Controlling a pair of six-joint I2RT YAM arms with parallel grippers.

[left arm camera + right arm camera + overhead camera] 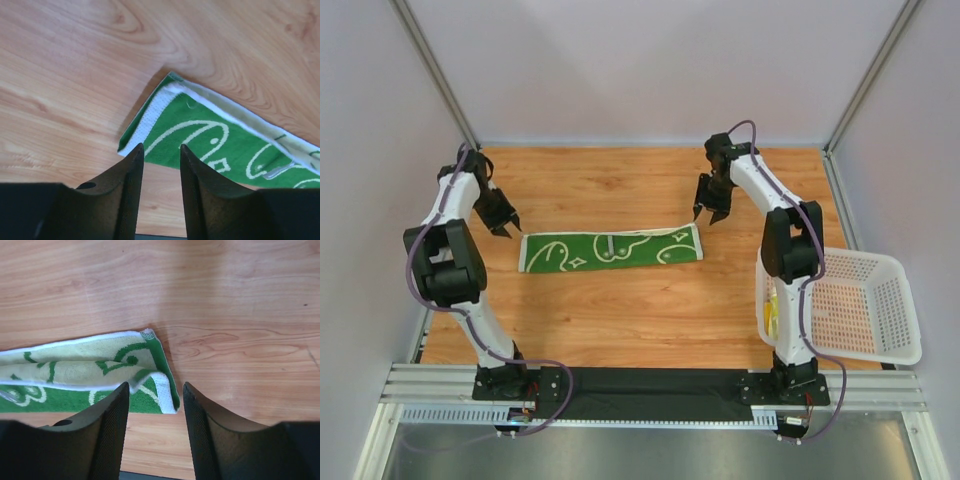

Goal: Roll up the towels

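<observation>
Green cloth towel with cream swirl prints (610, 248) lies folded into a long flat strip across the middle of the wooden tabletop (620, 320). Left gripper (506, 229) and right gripper (710, 215) hang at its opposite ends, jaws spread, gripping nothing.

1. The towel (611, 248) is bright green with cream loops, swirls and little diamond shapes.
2. Just past the jaws of the left gripper (161, 148), the towel's end has a white bumpy band.
3. Just past the jaws of the right gripper (155, 385), a turned-over flap is pale yellow with green swirls and a white edge.
4. Both pairs of jaws are black.
5. The table (620, 320) under the jaws is orange-brown wood with wavy darker lines.
6. The basket (895, 270), off to the side of the right jaws, is white with rows of tiny holes.
</observation>
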